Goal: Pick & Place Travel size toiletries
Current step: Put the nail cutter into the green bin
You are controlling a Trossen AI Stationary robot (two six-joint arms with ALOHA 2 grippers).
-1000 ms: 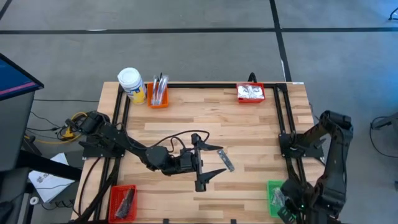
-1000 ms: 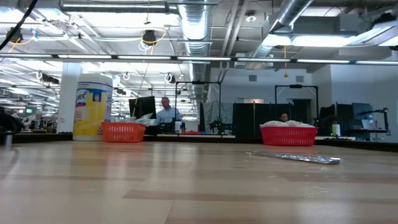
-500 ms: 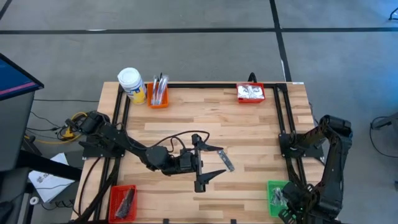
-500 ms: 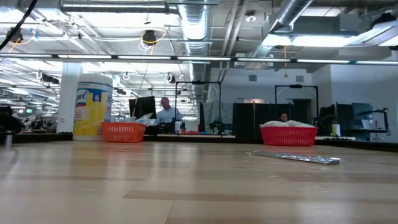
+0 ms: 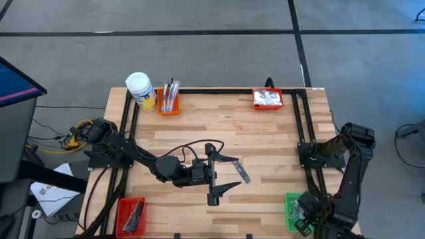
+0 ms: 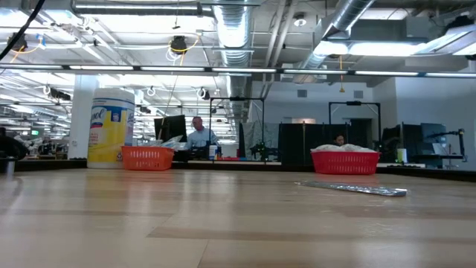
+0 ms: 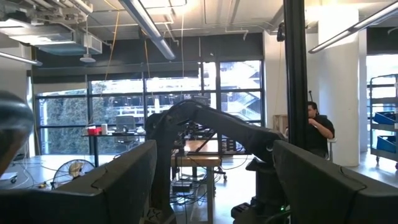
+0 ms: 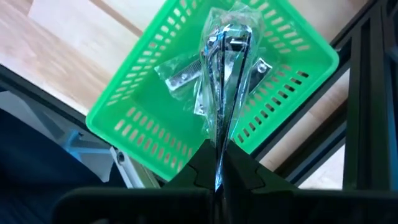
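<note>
Over the last second only the right arm has moved: its elbow has been drawn in and down at the table's (image 5: 265, 143) near right corner. The left arm has not stirred. From this it is judged that one item is about to be dropped off, while another waits to be picked up.

At the table's near left corner a red bin (image 5: 131, 216) is seen, with dark grey flat bars (image 5: 135, 212) in it. At the far left corner a yellow jar (image 5: 141, 91) stands just inside the frame. Beside it an orange bin (image 5: 169, 103) is filled with upright toothbrushes (image 5: 170, 91).

At the table's middle the left gripper (image 5: 229, 174) is held high with its fingers spread wide and nothing between them. A silvery flat strip (image 5: 242, 171) lies on the wood well below its fingertips.

At the far right corner a second red bin (image 5: 267, 99) is heaped with white packets (image 5: 268, 97).

At the near right corner a green bin (image 8: 124, 118) holds a few clear sachets (image 8: 177, 74). Directly above it the right gripper (image 8: 217, 168) is pinched closed on a clear wrapped packet (image 8: 224, 68), not yet let go.
</note>
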